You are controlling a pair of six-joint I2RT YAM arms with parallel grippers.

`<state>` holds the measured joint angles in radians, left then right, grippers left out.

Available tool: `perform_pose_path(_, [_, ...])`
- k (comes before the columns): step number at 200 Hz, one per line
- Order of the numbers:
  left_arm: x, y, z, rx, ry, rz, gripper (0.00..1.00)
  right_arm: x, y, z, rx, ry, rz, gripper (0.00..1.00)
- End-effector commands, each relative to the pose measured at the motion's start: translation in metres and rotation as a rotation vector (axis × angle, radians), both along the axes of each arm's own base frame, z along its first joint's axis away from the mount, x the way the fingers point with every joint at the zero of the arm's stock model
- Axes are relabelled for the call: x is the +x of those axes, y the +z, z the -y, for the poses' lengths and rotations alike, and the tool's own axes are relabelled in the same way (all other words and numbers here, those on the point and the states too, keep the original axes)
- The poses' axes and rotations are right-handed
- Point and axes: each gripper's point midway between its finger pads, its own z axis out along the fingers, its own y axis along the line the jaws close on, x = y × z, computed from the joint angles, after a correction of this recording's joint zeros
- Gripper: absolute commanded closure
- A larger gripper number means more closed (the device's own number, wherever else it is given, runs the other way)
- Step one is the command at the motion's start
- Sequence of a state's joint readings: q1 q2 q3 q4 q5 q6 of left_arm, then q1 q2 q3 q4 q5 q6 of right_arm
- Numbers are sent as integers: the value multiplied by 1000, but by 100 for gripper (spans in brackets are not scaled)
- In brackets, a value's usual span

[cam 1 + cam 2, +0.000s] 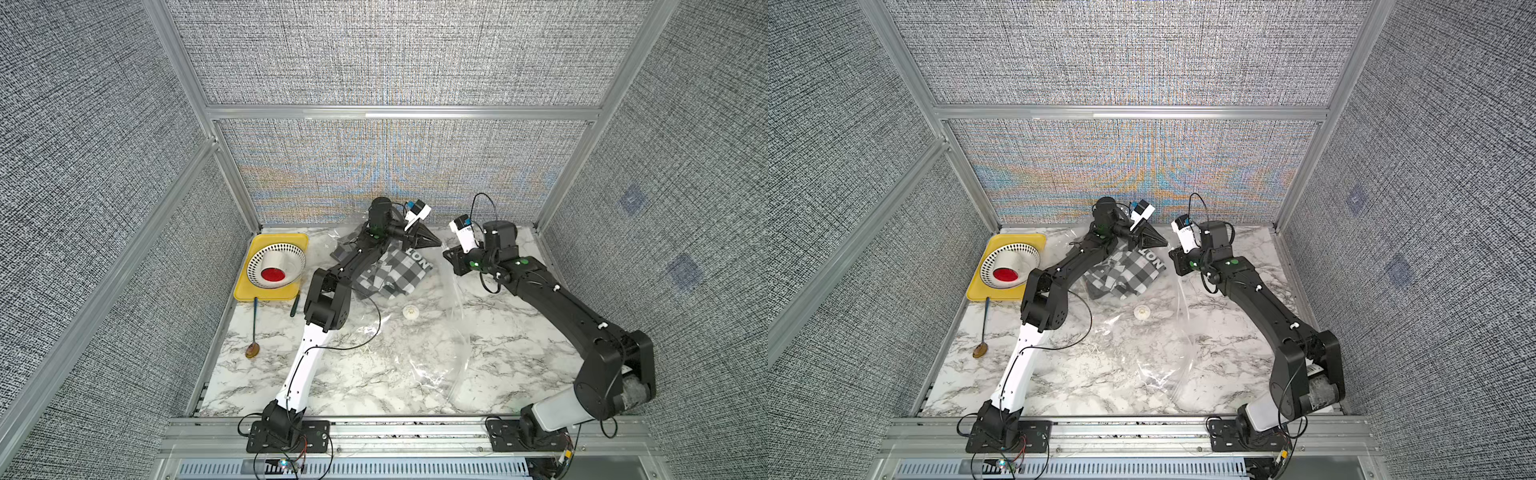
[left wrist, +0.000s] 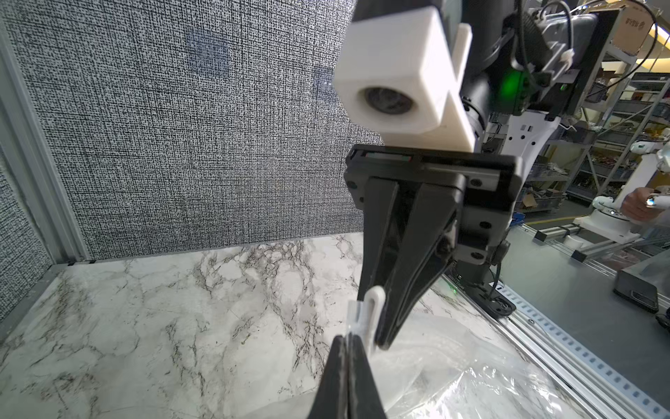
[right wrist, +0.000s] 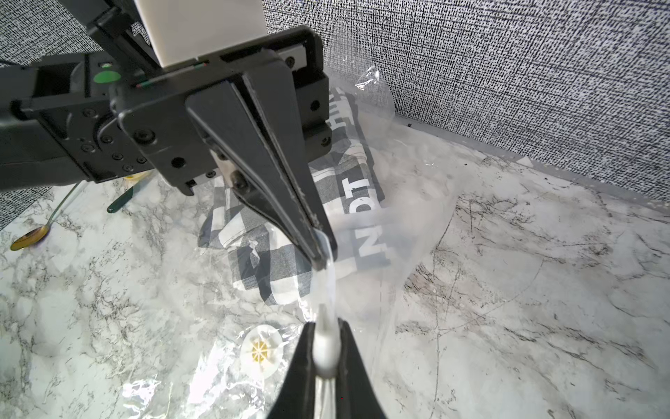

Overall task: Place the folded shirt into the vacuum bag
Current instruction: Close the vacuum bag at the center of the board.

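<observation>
The clear crinkly plastic vacuum bag (image 1: 415, 357) is lying across the white marble table (image 1: 519, 332), the folded grey-checked shirt (image 1: 399, 272) showing through its far end. The left fingers (image 2: 362, 381) and right fingers (image 3: 350, 370) are both pinching shut on its raised edge.

The vacuum bag (image 1: 419, 365) is clear, glossy, crinkled plastic, and the shirt (image 1: 399, 274) is matt woven cloth. The table (image 1: 257, 374) has a smooth marble-pattern finish, the walls (image 1: 395, 54) a rough textile weave, the frame (image 1: 399, 113) brushed metal.
</observation>
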<state>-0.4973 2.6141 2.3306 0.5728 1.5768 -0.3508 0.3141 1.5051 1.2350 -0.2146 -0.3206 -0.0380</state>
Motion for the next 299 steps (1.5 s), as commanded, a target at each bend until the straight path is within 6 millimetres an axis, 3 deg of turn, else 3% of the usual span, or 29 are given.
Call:
perform_pose_path(1, [-3, 6, -4, -16, -39, 49, 100, -8, -4, -6, 51, 23, -18, 100])
perform_pose_path(60, [12, 15, -3, -36, 28, 62, 100, -26, -28, -4, 112, 4, -63, 100])
perform_pose_path(158, [22, 19, -1, -43, 74, 64, 100, -48, -44, -5, 181, -44, -105, 100])
perform_pose_path(165, [21, 18, -1, -41, 71, 63, 100, -47, -41, -4, 181, -46, -96, 88])
perform_pose_path(187, [18, 17, -1, -39, 65, 61, 100, -41, -28, -5, 180, -49, -71, 66])
perform_pose_path(215, [18, 16, -1, -36, 63, 55, 100, -25, -3, 0, 177, -93, -14, 51])
perform_pose_path(246, [17, 16, 0, -36, 63, 55, 100, -5, 18, 6, 202, -126, 27, 51])
perform_pose_path(274, [18, 19, -1, -39, 69, 58, 100, 5, 20, -1, 217, -94, 15, 68])
perform_pose_path(299, [19, 20, -1, -39, 75, 58, 100, 4, 17, -2, 218, -90, 9, 74])
